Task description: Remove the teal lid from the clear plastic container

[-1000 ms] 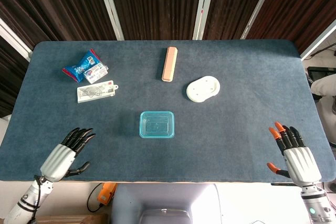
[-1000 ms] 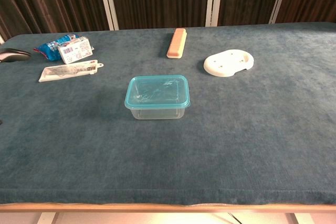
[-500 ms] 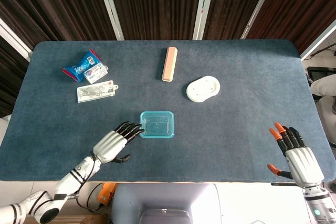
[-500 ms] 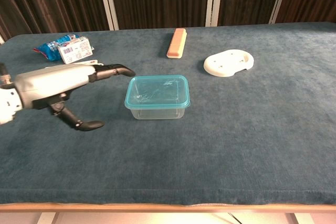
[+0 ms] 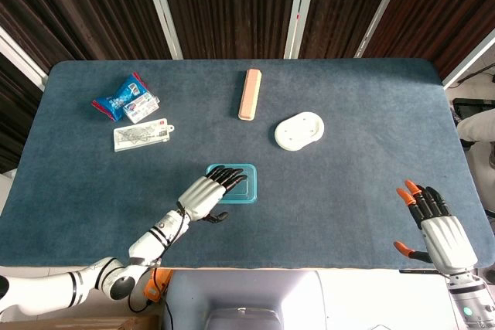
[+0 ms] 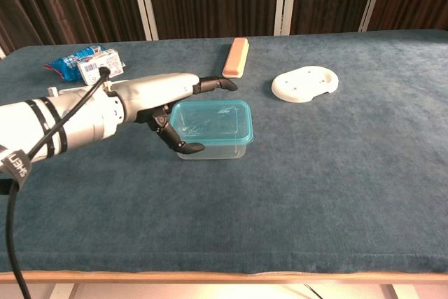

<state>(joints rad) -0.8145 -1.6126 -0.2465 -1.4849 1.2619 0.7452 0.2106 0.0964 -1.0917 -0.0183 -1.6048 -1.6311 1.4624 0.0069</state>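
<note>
The clear container sits near the middle of the worktop, with the teal lid seated on it. The task is at the approach stage; the lid is not yet removed.

The left hand is at the container's left side. Its fingers are apart and extend over the lid, with the thumb low against the near wall. No grip is evident.

The right hand is held above the worktop's right near edge, fingers spread, holding nothing.

Remaining: grip the lid rim, lift it free, possibly steady the container.
</note>
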